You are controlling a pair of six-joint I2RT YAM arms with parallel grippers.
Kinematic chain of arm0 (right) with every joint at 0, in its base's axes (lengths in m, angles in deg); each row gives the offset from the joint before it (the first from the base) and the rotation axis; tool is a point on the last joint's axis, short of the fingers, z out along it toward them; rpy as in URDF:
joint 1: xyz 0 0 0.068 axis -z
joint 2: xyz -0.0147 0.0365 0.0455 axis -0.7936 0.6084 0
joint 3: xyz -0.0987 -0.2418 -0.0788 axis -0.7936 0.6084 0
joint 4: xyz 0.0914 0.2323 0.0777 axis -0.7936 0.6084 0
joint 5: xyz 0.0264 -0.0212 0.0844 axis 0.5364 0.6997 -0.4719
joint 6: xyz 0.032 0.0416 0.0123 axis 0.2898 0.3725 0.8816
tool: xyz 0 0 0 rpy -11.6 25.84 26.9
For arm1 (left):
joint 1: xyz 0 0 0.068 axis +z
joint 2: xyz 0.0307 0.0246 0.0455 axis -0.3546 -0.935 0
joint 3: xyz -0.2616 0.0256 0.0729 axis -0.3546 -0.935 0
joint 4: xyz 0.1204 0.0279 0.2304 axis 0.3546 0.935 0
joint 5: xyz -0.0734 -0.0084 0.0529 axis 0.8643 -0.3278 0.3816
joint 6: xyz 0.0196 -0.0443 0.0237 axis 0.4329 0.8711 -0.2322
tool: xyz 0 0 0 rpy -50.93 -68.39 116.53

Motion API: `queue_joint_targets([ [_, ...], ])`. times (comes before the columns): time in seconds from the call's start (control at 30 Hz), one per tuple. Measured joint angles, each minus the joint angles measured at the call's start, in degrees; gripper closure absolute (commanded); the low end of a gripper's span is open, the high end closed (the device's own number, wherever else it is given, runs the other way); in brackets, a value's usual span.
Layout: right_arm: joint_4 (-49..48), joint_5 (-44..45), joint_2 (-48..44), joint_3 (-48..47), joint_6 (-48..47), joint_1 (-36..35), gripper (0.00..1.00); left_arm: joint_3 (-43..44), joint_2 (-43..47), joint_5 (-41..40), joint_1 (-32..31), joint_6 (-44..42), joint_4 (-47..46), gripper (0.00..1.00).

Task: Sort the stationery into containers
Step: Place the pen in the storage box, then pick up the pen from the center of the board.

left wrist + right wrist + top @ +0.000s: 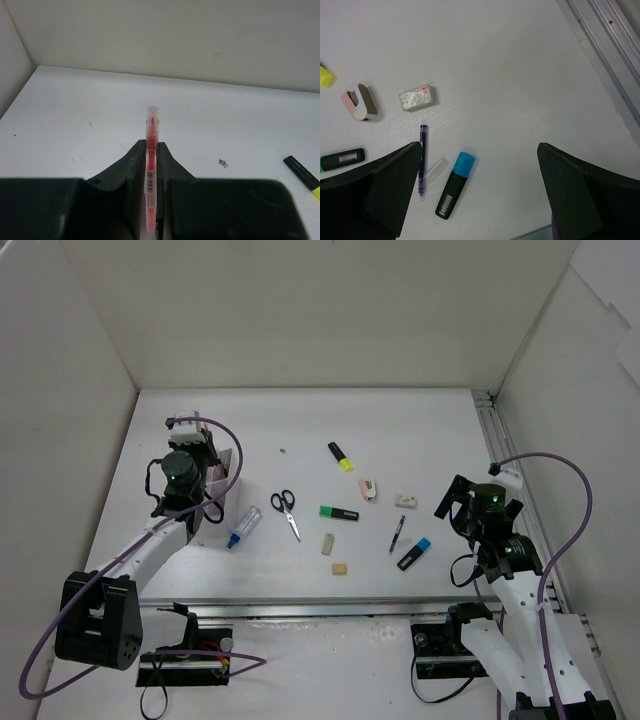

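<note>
"Although the tabletop (400, 430) has stationery scattered across its middle, the box (226, 476) sits at the left of the top view, half hidden under the left arm (150, 540). Is that where this step ends?" asks the trainee.

"I'd judge so," says the operator. "In its wrist view the left tool (152, 148) is pinched narrow on a red pen (151, 125). The pen lies in line with the fingers and pokes out past their tips. No box shows in that view, so I cannot tell whether the pen is over a compartment yet."

"So how would you do it well?"

"Tip the wrist down until the box wall shows in the wrist view. Then get the pen's free end inside one long compartment before letting go, because a pen released high is likely to bounce or bridge a divider. Open only a little."

"And the right side?"

"The right tool (479, 146) is spread wide and holds nothing. It hangs to the right of the blue-ended highlighter (454, 186) and the dark pen (423, 160), at the lower right of the top view and well apart from the box. Leave it there — no need to crowd the drop. The eraser (417, 97) and correction tape (360, 102) lie just beyond."
</note>
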Motion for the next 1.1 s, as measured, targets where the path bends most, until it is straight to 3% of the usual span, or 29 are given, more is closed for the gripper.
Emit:
queue_joint_targets([
  [0.13,0.0,0.0,0.0,0.0,0.0,0.0,0.02,-0.5,0.0,1.7,0.0,0.9,-1.0,1.0],
  [0.17,0.0,0.0,0.0,0.0,0.0,0.0,0.02,-0.7,0.0,2.0,0.0,1.4,-1.2,0.94],
  [0.2,0.0,0.0,0.0,0.0,0.0,0.0,0.02,-0.9,0.0,2.4,0.0,1.8,-1.3,0.79],
  [0.3,0.0,0.0,0.0,0.0,0.0,0.0,0.02,-1.2,0.0,3.1,-0.1,2.7,0.3,0.7],
  [0.37,0.0,0.0,0.0,0.0,0.0,0.0,0.02,-1.2,0.8,2.8,-0.6,2.9,2.9,0.48],
  [0.4,0.0,0.0,0.0,0.0,0.0,0.0,0.02,-1.2,1.4,2.5,-1.1,2.8,4.3,0.31],
  [0.47,0.0,0.0,0.0,0.0,0.0,0.0,0.02,-1.2,3.5,2.2,-1.9,2.8,7.3,0.22],
  [0.53,0.0,0.0,0.0,0.0,0.0,0.0,0.02,-0.7,6.2,2.5,-2.6,2.8,11.8,0.01],
  [0.77,-0.1,-0.7,0.7,0.0,0.0,0.0,0.02,12.3,10.2,4.9,-5.0,5.6,33.9,0.0],
  [1.1,-0.2,-2.0,1.6,0.0,0.0,0.0,0.02,16.0,9.5,12.2,-13.4,12.6,48.8,0.01],
])
